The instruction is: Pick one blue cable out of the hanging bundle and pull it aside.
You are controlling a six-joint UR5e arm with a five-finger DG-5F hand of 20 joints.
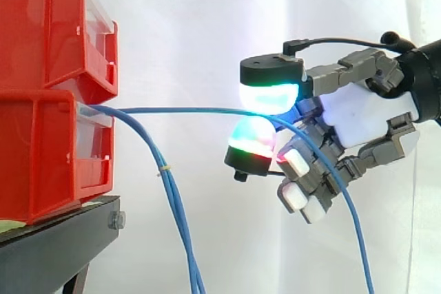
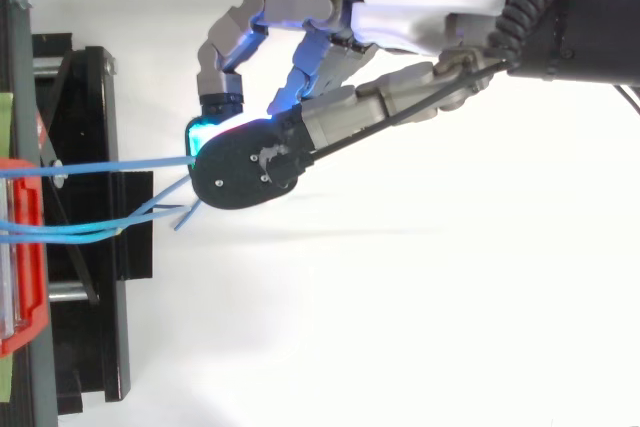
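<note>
Pinching one blue cable [image 1: 193,109] taut between fingertips [image 1: 269,96] of the hand [image 1: 365,118], 3 o'clock of red bins [image 1: 41,87]. Seemingly mid-pull; next, draw farther toward 3 o'clock, off the bundle [image 1: 180,225].

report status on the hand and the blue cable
Hand shut on one blue cable, pinched between pads. Cable runs level from the red bin, apart from the hanging bundle. Nothing in the way.
</note>
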